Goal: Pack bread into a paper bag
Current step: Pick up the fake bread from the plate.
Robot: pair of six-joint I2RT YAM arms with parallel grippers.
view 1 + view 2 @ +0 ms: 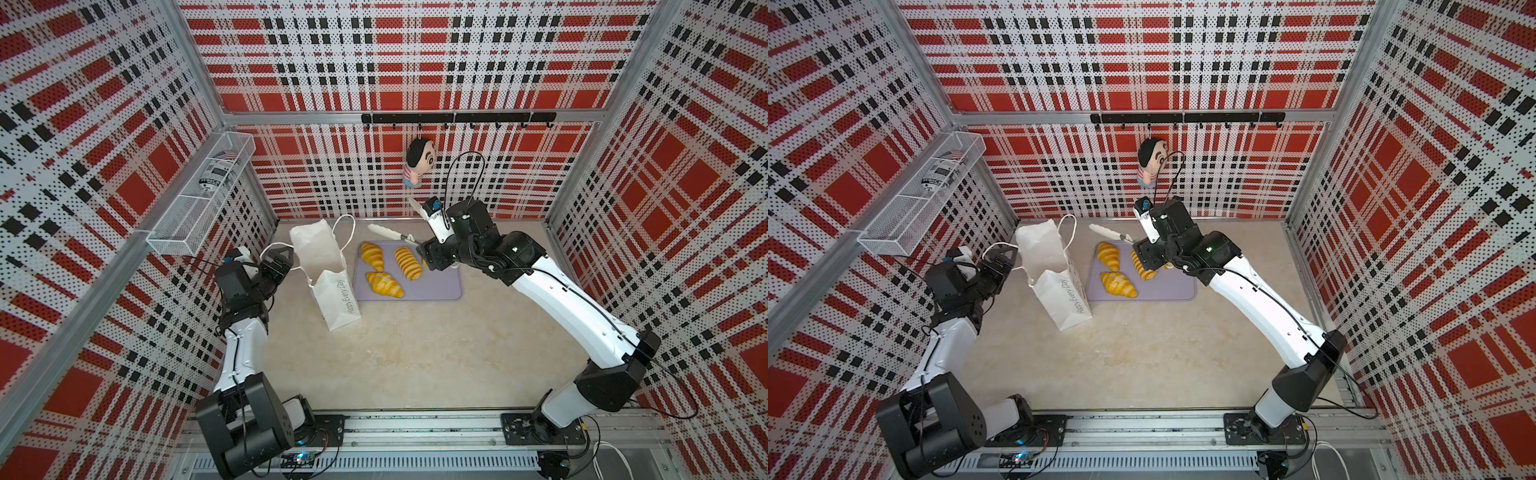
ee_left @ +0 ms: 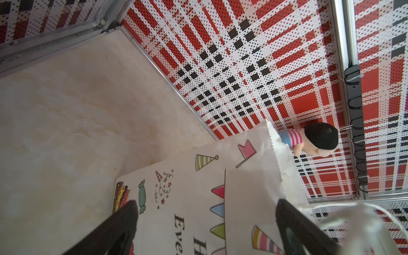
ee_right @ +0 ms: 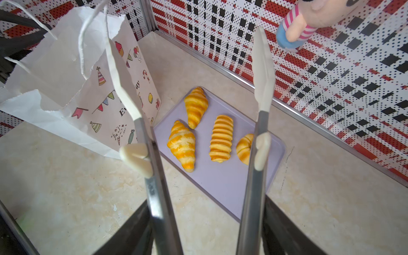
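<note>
The white paper bag [image 1: 332, 291] [image 1: 1059, 299] stands open at the left of the lavender tray [image 1: 436, 286] [image 3: 220, 183]. On the tray lie two croissants [image 1: 371, 256] [image 1: 384, 284], a ridged long roll [image 1: 408, 263] and a ring bun [image 3: 244, 148]. My left gripper [image 1: 286, 259] [image 2: 206, 204] is open against the bag's printed side, and a cord handle [image 1: 270, 249] curls round it. My right gripper [image 1: 430, 251] [image 3: 205, 218] is part open, holding metal tongs [image 3: 154, 176] with white tips [image 1: 382, 230]. The tongs are spread, hold nothing, and hang over the tray's far end.
A plush doll [image 1: 419, 160] hangs from the black hook rail [image 1: 457, 118] on the back wall, just behind the tongs. A white wire basket [image 1: 199, 199] sticks out from the left wall above my left arm. Bare beige tabletop [image 1: 415, 353] lies in front of the tray.
</note>
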